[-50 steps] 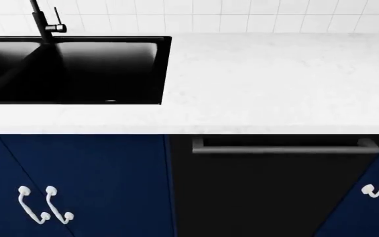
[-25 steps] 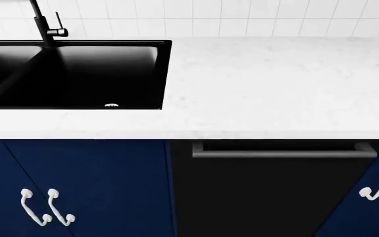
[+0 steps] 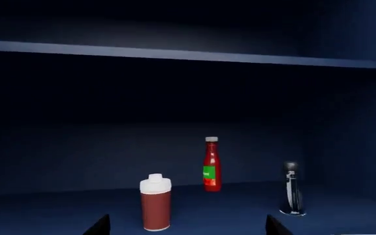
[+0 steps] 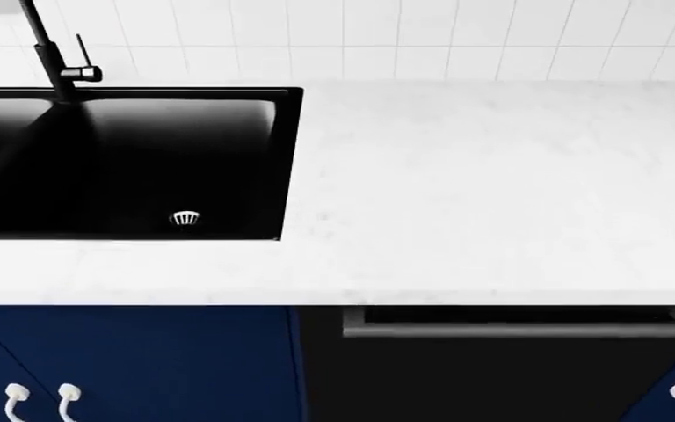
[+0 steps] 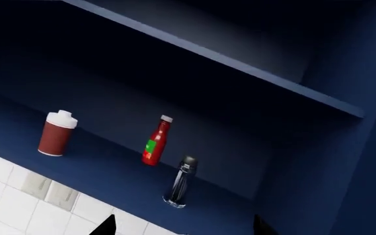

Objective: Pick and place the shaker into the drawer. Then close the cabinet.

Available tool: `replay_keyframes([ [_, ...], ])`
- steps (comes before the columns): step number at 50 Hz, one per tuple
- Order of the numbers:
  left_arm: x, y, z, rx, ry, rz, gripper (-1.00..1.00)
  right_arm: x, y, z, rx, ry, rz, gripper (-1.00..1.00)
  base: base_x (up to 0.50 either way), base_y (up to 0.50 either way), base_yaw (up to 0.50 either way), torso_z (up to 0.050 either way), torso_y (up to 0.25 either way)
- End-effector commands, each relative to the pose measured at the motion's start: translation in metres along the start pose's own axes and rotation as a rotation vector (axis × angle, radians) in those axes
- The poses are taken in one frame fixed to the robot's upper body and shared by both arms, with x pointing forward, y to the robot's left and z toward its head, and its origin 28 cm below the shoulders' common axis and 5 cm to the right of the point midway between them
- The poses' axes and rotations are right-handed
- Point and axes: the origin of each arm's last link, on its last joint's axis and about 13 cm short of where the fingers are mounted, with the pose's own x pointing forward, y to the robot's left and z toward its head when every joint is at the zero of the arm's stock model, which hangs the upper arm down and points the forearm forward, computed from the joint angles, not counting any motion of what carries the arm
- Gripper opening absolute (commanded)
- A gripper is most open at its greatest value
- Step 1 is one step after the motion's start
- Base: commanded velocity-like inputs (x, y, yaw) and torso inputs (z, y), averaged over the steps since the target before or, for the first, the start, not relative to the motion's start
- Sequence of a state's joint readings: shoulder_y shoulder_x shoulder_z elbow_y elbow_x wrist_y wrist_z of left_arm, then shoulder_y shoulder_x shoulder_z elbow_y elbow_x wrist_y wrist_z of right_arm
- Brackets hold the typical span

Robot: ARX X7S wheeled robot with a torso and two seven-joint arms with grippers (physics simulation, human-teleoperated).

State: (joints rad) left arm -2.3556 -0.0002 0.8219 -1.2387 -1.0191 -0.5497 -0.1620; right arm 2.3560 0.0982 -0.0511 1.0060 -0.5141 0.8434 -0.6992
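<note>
Progress: the task stands at its outset as far as the views show; nothing is gripped, the drawer does not appear in any view, and the closing of the cabinet [image 4: 127,360] lies ahead.

Location of the task's thing: three containers stand upright and apart on a navy shelf [image 3: 227,205] inside a dark blue recess, under a second shelf board; by shape, the shaker [image 3: 155,203] is judged to be the slim clear bottle with the dark rounded top, though the squat reddish-brown cylinder with the domed white cap could also answer to the name; between them, set further back, stands a red sauce bottle [image 3: 211,166] with a white cap and green label.

Jaws: both wrist views show two dark fingertips [image 3: 100,226] well apart at the picture's edge, so left gripper [image 3: 186,230] and right gripper [image 5: 182,229] are both spread and hold nothing; both are well short of the containers.

Materials: the head view shows a white speckled stone tabletop [image 4: 490,193], matte and flat; a black rectangular sink [image 4: 127,158] with a small metal drain and a black tap; white square wall tiles; glossy navy fronts with curved white handles; a black panel with a grey bar handle [image 4: 513,330].
</note>
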Motion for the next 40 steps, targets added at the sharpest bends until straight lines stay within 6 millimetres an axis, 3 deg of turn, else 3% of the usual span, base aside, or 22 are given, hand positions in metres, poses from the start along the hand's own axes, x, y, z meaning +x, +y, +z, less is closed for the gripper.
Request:
replay_keyframes([
  [1, 0.003, -0.001, -0.007, -0.005, 0.017, -0.006, 1.00, 0.002, -0.002, -0.005, 0.007, 0.022, 0.005, 1.00, 0.50, -0.01, 0.00, 0.000, 0.000],
  [36, 0.006, -0.001, -0.019, 0.027, 0.043, -0.005, 1.00, 0.007, -0.002, -0.012, 0.035, 0.037, 0.028, 1.00, 0.50, 0.00, 0.00, 0.000, 0.001],
  [40, 0.007, 0.000, -0.021, 0.035, 0.049, -0.006, 1.00, 0.007, -0.001, -0.013, 0.042, 0.038, 0.030, 1.00, 0.00, 0.00, 0.00, 0.000, 0.004],
])
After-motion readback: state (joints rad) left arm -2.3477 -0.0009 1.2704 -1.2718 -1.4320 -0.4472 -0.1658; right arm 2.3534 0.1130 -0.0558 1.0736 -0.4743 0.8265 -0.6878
